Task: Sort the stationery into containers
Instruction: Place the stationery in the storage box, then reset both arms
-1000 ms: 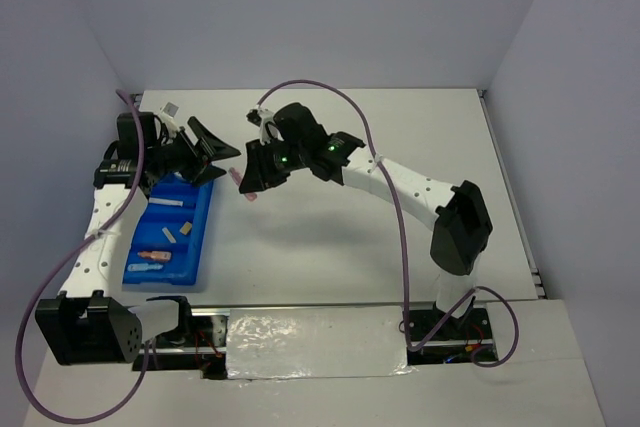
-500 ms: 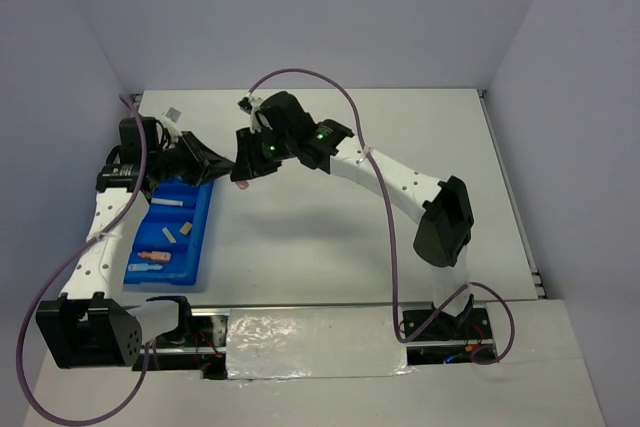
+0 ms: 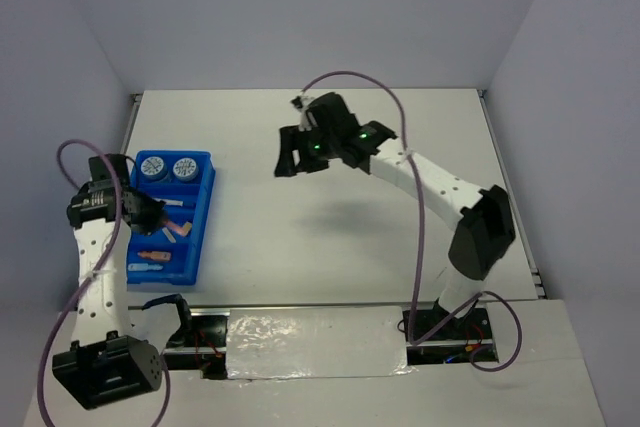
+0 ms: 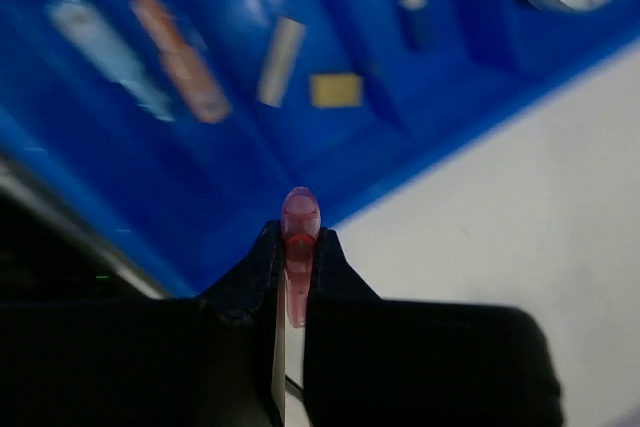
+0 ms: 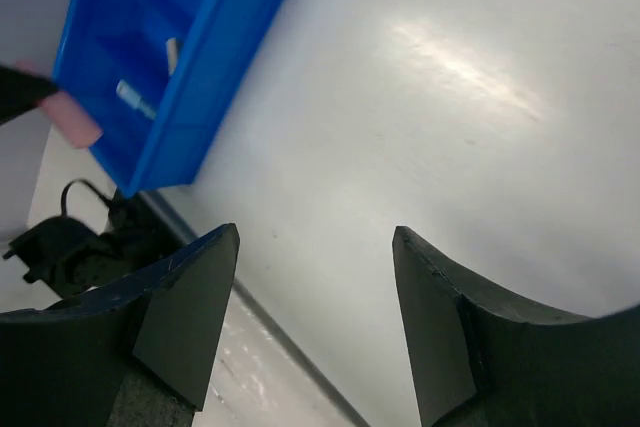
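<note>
My left gripper [image 4: 300,235] is shut on a small pink stick [image 4: 300,222], which pokes out past its fingertips. It hangs over the blue tray [image 4: 440,137]. In the top view this gripper [image 3: 162,221] is above the tray's [image 3: 203,209] middle. In the tray lie two patterned tubs [image 3: 152,169] [image 3: 184,168], a white pen [image 3: 178,204], a tan block [image 4: 335,90], an orange stick [image 4: 180,52] and a light-blue stick [image 4: 100,42]. My right gripper [image 3: 290,157] is open and empty above the bare table [image 5: 470,137], right of the tray.
The right wrist view shows the tray's corner [image 5: 170,157] and the pink stick [image 5: 75,117] at its far left. The table's front edge, with cables [image 5: 70,237] beyond it, lies just below. White walls [image 3: 330,17] close the table on three sides.
The pink stick passed from my right gripper to my left, which shut on it. The right gripper opened and drew back to the right. The left arm swung back over the tray.
</note>
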Motion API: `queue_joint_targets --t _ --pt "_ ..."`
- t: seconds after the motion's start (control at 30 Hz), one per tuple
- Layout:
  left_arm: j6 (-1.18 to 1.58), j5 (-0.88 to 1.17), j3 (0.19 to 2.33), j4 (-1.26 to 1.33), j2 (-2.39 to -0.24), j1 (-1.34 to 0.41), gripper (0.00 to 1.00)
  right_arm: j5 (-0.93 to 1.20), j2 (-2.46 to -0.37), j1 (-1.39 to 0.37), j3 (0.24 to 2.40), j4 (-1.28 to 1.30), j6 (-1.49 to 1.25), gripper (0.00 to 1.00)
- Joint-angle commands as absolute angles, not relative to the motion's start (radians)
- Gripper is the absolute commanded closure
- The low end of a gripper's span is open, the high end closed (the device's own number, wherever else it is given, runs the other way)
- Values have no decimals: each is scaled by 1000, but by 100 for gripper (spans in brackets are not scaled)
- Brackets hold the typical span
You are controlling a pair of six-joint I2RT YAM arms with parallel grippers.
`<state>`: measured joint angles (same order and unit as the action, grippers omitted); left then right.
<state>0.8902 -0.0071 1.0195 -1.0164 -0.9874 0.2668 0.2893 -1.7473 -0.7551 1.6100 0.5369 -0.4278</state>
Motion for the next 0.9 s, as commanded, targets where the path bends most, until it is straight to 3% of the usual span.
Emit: queue_joint_targets --t 0.0,0.1,0.2,0.3,0.4,0.47,0.5,0.6,0.77,0.87 --pt "816 -309 1005 -1149 -959 366 100 259 -1582 -657 1501 545 -385 29" --pt "755 -337 977 -1158 -965 487 100 258 -1537 -635 1444 578 -342 29" --pt "700 -238 895 -1066 -939 601 100 256 -1525 -632 1427 618 -305 29" --pt "699 -200 870 -1042 -949 612 94 265 -1528 -632 1436 627 -304 29" --pt "712 -181 844 -1029 -933 617 81 284 -1535 -632 1465 637 -308 29" --pt "724 -182 827 -1032 -914 617 57 288 -1543 -632 1495 652 -305 29" --pt "726 -183 822 -1029 -896 615 37 288 -1545 -632 1505 663 -302 29" --pt "730 -180 819 -1025 -884 618 14 291 -1546 -632 1531 675 -295 29" --pt "689 -135 873 -1026 -894 618 5 278 -1508 -630 1537 690 -285 29" --pt "599 47 910 -964 -890 597 5 259 -1451 -627 1531 698 -284 28"
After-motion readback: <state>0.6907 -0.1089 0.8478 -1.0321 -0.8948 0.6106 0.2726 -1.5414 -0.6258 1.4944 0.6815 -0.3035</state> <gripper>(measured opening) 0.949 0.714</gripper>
